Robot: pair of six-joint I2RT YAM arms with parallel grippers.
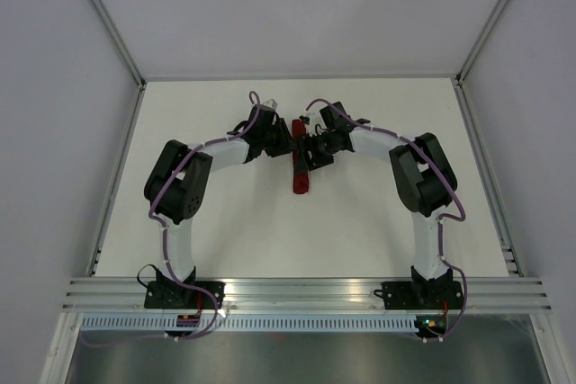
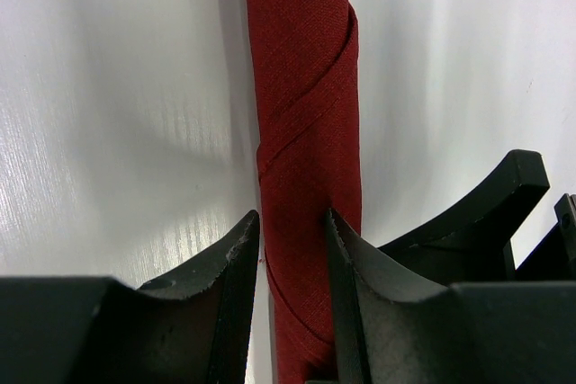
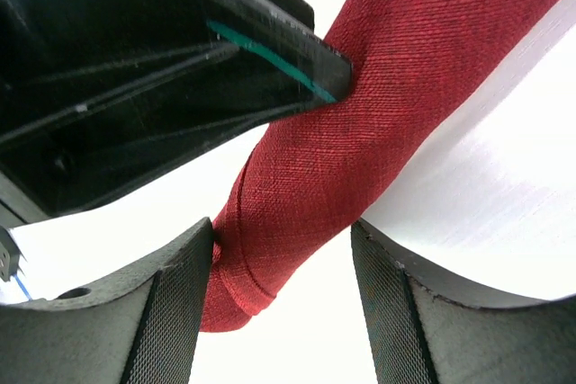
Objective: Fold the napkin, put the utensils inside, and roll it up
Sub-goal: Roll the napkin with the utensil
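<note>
A dark red napkin [image 1: 300, 168], rolled into a tight tube, lies on the white counter [image 1: 225, 222] toward its far side, its length running from near to far. Both robot arms curve inward from their bases on the metal rail [image 1: 306, 292] at the near edge and meet over it.

The left hand [image 1: 290, 139] comes at the far half of the roll from the left. Seen from the left wrist, its two black fingers [image 2: 236, 267] stand on either side of the napkin [image 2: 306, 87], and the left hand [image 2: 292, 231] pinches the cloth between them. One finger presses into the fabric's edge. A diagonal seam of the outer wrap winds up the tube above them.

The right hand [image 1: 310, 152] reaches in from the right, just nearer than the left hand and almost touching it. In the right wrist view the roll [image 3: 360, 150] passes slantwise through the right hand [image 3: 283, 236], whose fingertips [image 3: 193, 249] touch it on both flanks, opening around it close to one end. The left hand's black finger [image 3: 225, 42] presses against the roll just above.
</note>
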